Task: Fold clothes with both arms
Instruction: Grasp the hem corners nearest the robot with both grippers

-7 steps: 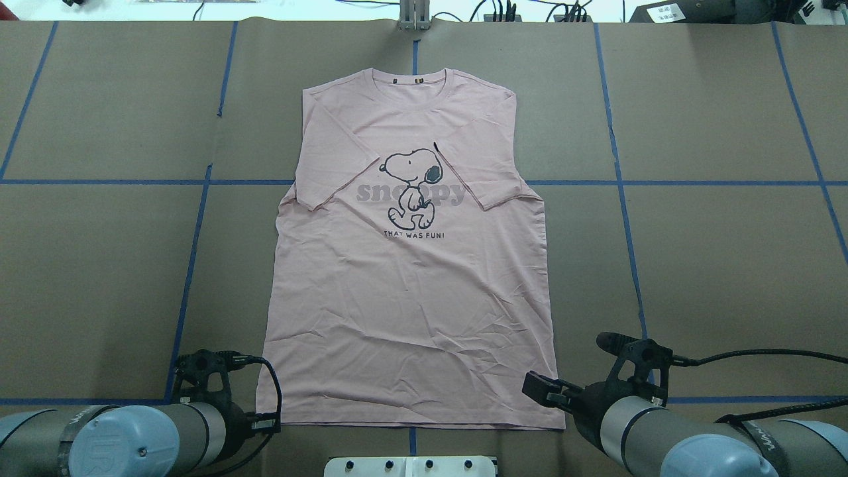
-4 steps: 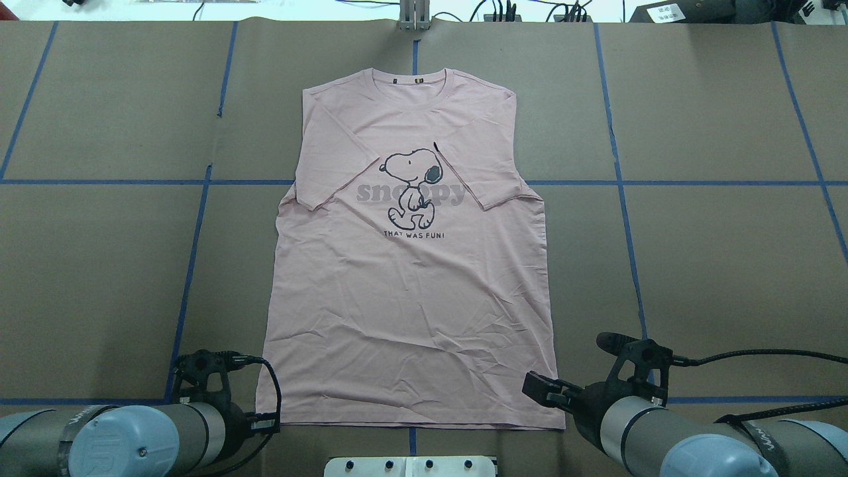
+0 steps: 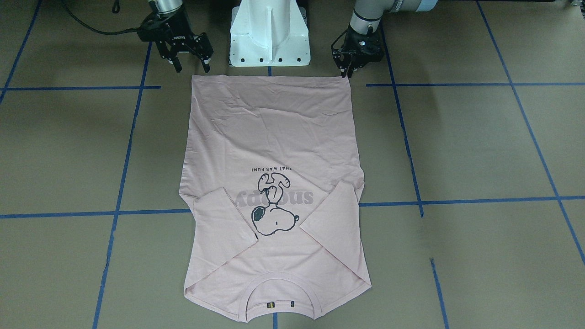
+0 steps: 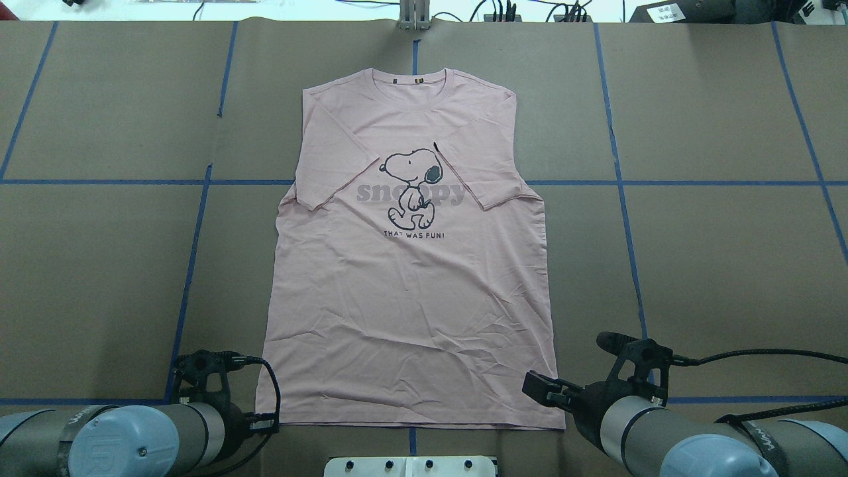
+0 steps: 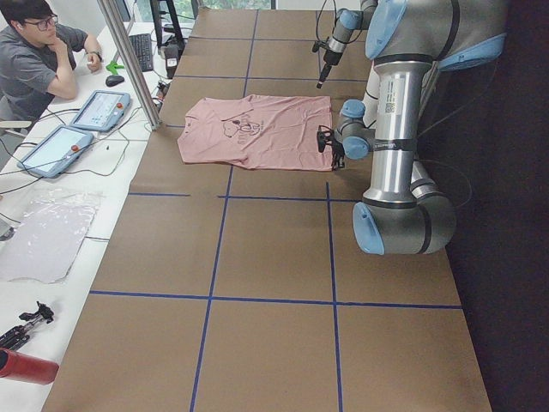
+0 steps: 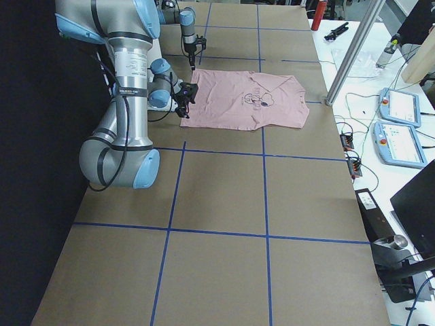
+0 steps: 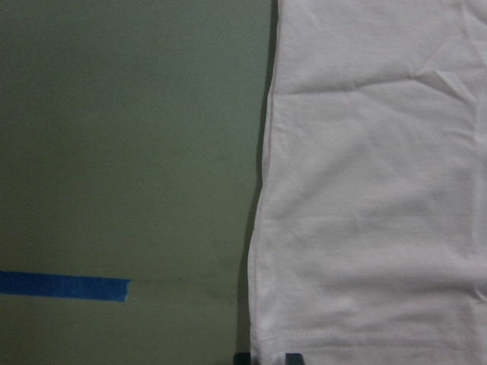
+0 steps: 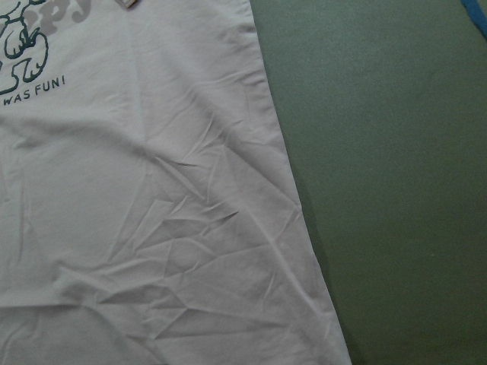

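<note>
One tabletop (image 4: 99,265) carries one pink T-shirt (image 4: 411,298), lying flat, print up, with both sleeves folded inward. Two arms, the left arm (image 4: 132,437) and the right arm (image 4: 662,437), reach its hem corners. The right end effector (image 3: 191,67) is spread wide and empty. The left end effector (image 3: 346,73) looks nearly closed at its corner, but I cannot tell if it grips.

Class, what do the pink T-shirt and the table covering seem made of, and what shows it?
T-shirt: soft matte knit, likely cotton; fine creases, stitched hem. Table covering: probably matte brown paper or card; flat sheets edged with blue tape.
</note>
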